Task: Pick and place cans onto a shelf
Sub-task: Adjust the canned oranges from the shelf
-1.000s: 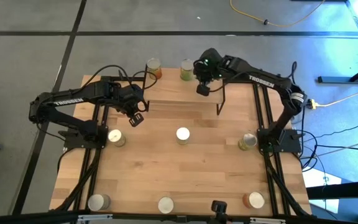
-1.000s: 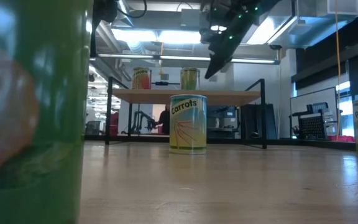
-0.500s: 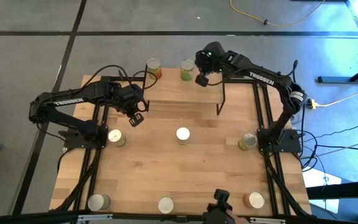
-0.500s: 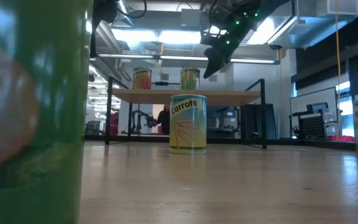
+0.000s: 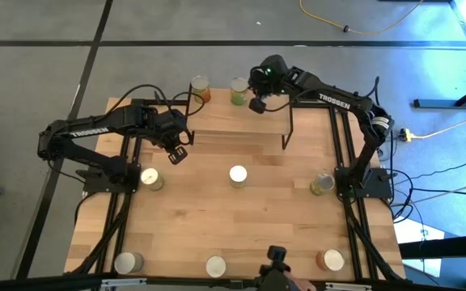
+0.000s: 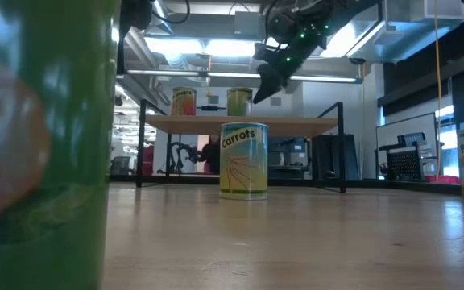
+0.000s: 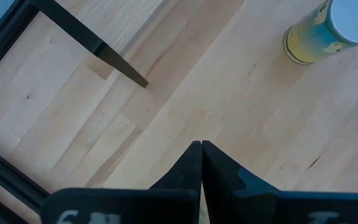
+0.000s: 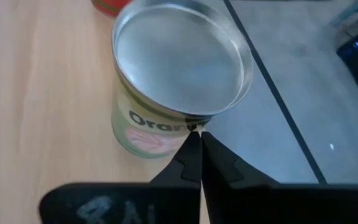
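The shelf (image 5: 233,121) stands at the table's far middle; its board also shows in the low view (image 6: 296,122). An orange-red can (image 5: 200,87) and a green can (image 5: 238,89) stand upright on its top board. My right gripper (image 5: 256,103) is shut, its tips at the green can (image 8: 166,74). My left gripper (image 5: 178,153) is shut and empty, above the table by the shelf's left leg (image 7: 104,53). Several more cans stand on the table, among them a carrots can (image 6: 243,159) in the middle. My right gripper has its shut fingertips (image 8: 194,138) against the green can's side just under the top rim (image 8: 188,121), on the can's right-hand side. The fingers slant down from the table's right (image 6: 263,80). The can stands upright on the shelf's top board.
On the table stand a pale can (image 5: 150,178) at the left, a green can (image 5: 322,183) at the right, and three cans along the near edge (image 5: 128,262), (image 5: 216,265), (image 5: 330,260). A near can (image 6: 39,145) blocks the low view's left.
My right gripper has gone from above the shelf's middle toward the far edge and the left, up to the green can, staying shut. The green can has slid a little toward the table's left on the shelf board, still upright.
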